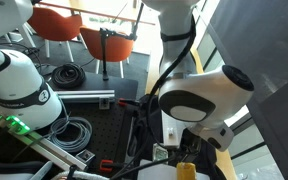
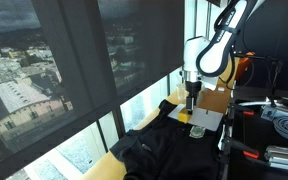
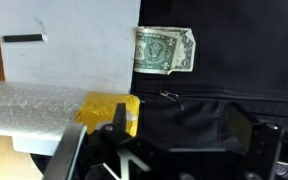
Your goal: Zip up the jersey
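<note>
Landmark: the white sheet [image 3: 64, 50]; you read every place below from it.
Jersey: the jersey [image 3: 234, 75] lies flat just beside the sheet. In an exterior view the jersey [image 2: 149, 150] spreads away from the sheet across the desk [image 2: 102, 163].
Zip line: a dark seam runs across the cloth away from the sheet's lower corner. A small glint on it may be the pull, but it is too small for you to be sure.
End effector: the end effector [image 3: 164, 150] hangs over the cloth near the sheet's lower corner. Its fingers [image 3: 246, 135] stand wide apart and hold nothing.
Risk, pinch: if you come down off the pull, you probably grab loose cloth and bunch the jersey instead of closing it.
Risk, drag: nothing pins the jersey, so pulling along the zip may slide the whole garment.
Risk, clutter: the banknote [image 3: 165, 50] touches the sheet's edge and lies on the cloth. The yellow block [image 3: 109, 112] sits at the sheet's lower corner. Either could be swept along or caught under a finger.
Count: one jersey, one sheet, one banknote, one yellow block, one end effector with two fingers.
</note>
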{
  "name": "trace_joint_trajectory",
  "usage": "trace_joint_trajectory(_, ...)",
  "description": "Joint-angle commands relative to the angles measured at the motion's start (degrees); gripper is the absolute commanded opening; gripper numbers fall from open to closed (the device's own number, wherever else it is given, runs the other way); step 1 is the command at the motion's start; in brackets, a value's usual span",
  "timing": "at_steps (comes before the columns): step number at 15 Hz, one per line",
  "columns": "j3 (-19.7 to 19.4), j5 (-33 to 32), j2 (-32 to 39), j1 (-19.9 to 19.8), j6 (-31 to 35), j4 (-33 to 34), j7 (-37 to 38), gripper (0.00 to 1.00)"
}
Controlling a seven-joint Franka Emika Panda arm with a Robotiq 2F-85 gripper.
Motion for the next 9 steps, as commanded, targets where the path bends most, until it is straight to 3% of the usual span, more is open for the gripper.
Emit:
trace_joint_trajectory(1, 0.2, -0.2, 5.7, -0.9, 0.1, 6.2, -1.4, 1.0)
trace_joint_trajectory(9, 0.2, -1.2, 13.2, 2.1, 0.5, 12.5, -0.1, 1.0)
